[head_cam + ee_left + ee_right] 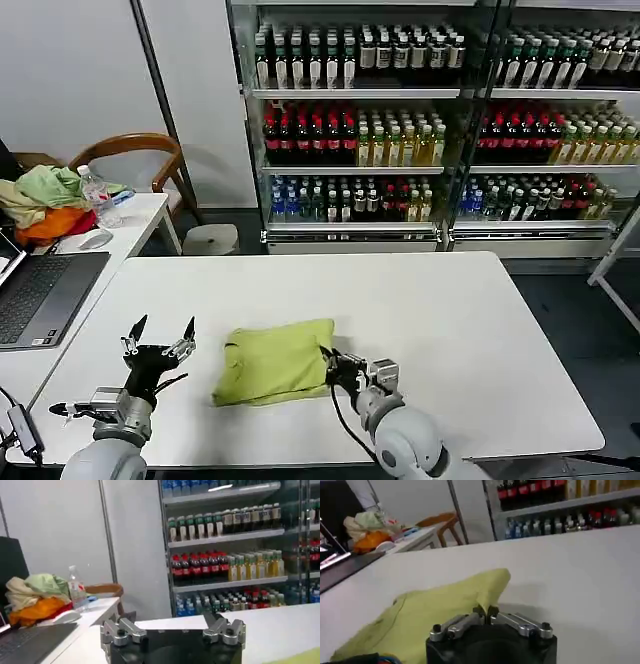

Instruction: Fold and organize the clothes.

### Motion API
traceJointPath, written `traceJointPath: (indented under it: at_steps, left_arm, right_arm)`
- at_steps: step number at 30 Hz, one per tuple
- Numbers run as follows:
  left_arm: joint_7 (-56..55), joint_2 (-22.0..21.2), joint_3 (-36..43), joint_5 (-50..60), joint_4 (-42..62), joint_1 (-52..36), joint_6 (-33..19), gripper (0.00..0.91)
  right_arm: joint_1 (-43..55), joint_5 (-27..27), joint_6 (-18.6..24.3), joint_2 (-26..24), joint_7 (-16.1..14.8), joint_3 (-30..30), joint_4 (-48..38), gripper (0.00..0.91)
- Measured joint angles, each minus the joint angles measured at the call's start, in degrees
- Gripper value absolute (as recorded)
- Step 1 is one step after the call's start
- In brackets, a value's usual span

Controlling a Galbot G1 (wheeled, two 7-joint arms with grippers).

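The lime T-shirt (272, 362) is lying folded at the white table's (450, 330) near middle, the right gripper (333, 364) pinching its three-o'clock edge mid-fold, likely needing a sweep toward nine o'clock, where the left gripper (160, 333) is hovering, jaws spread.

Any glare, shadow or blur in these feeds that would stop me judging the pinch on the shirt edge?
Head view: even light, T-shirt crisp; the right pincer is small at its edge. Right wrist view: soft, slightly blurred; a faint shadow on the table beside the fabric, fingers closed on the shirt edge. Left wrist view: left pincer dark, close; shelf bottles sharp, with glare on the upper shelf.
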Motion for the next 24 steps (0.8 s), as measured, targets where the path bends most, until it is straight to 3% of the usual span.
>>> traceJointPath:
  at_steps: [13, 24]
  left_arm:
    - [0.0, -1.0, 0.8, 0.0, 0.2, -0.3, 0.1, 0.907]
    - [0.0, -1.2, 1.2, 1.0, 0.6, -0.3, -0.3, 0.907]
  right_arm:
    - [-0.2, -2.6, 0.7, -2.2, -1.9, 4.5, -1.6, 0.000]
    - [-1.2, -4.3, 2.3, -2.4, -1.4, 8.0, -3.3, 0.000]
